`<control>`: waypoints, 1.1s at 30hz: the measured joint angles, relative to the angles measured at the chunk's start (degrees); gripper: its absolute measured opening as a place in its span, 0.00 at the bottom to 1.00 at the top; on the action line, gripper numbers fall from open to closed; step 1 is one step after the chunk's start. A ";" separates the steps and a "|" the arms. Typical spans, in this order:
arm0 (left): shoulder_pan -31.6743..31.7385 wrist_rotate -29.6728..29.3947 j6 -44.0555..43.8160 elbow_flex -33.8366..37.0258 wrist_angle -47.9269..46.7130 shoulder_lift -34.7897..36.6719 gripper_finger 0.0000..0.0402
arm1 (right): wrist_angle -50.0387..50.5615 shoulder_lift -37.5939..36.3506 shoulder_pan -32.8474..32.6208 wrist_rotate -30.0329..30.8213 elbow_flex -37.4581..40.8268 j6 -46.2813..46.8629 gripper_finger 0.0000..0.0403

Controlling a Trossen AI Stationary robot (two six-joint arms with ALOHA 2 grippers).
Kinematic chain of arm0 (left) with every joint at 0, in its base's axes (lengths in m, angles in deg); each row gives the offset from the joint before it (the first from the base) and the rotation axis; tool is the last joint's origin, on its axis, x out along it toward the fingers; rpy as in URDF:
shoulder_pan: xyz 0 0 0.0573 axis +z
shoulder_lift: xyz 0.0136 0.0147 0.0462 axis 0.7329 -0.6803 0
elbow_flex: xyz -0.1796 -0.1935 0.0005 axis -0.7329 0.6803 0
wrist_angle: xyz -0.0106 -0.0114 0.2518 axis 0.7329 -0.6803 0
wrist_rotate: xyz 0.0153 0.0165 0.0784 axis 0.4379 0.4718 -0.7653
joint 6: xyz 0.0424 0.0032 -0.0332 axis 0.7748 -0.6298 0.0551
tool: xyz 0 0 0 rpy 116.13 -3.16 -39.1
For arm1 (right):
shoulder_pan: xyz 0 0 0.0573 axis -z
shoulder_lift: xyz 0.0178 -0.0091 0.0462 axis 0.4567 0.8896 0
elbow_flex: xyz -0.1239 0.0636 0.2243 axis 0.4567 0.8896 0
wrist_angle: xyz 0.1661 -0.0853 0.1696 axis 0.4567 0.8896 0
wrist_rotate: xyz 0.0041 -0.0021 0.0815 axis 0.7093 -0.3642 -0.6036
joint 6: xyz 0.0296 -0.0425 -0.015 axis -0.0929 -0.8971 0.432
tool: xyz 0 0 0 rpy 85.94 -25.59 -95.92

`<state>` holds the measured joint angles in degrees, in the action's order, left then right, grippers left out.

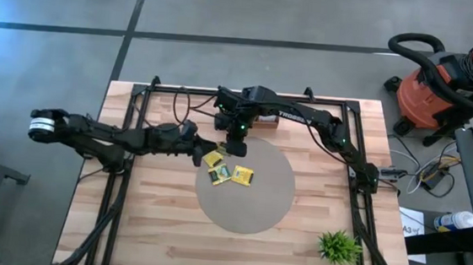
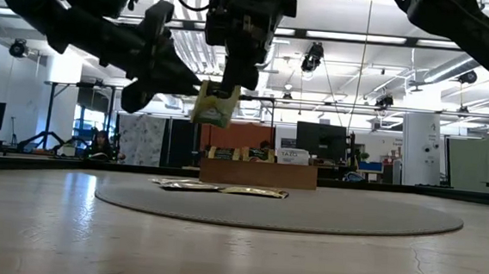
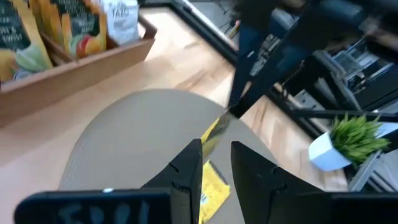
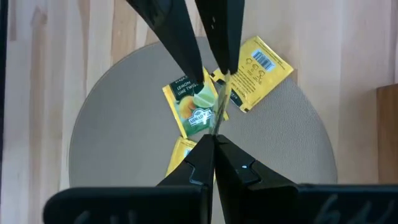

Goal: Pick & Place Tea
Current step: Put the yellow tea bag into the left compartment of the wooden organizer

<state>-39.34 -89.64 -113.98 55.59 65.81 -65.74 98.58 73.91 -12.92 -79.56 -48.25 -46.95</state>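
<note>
Right gripper pinching one yellow packet (image 2: 215,106) in mid-air above the mat (image 1: 257,209).

Right gripper (image 4: 214,142) clenched on the packet's edge; left gripper (image 3: 215,153) is at the same packet's other side, fingers (image 3: 186,168) partly apart around it. High view: meeting point sits centre-frame, just above the mat's upper-left edge. Low view: packet hangs upper centre, clear of the surface. Three more packets (image 1: 231,175) lie flat on the mat, touching or overlapping. Tray (image 3: 74,59) with upright packets at the table's far edge. Plant (image 1: 338,245) lower right of the high view.
</note>
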 joint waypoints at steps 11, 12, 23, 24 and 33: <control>0.00 0.28 0.47 -0.11 -0.59 -0.74 0.20 | -0.31 -0.09 0.02 2.74 -0.11 -1.77 0.02; 0.00 0.39 0.49 -0.11 -0.64 -0.31 0.20 | -0.39 -0.11 0.13 4.99 -0.11 -2.76 0.02; -0.02 0.36 0.18 -0.07 -4.48 5.11 0.20 | -10.26 -0.04 6.94 15.06 -0.08 -11.93 0.02; -0.02 0.36 0.18 -0.09 -4.38 5.21 0.20 | -11.15 -0.04 7.87 15.06 0.05 -12.11 0.02; -0.05 -0.12 -1.48 -0.08 -4.30 5.39 0.20 | -12.25 0.44 12.28 15.02 1.85 -14.89 0.02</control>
<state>-39.39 -89.76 -115.46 55.51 61.51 -60.34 86.33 74.35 -0.63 -64.55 -46.40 -61.84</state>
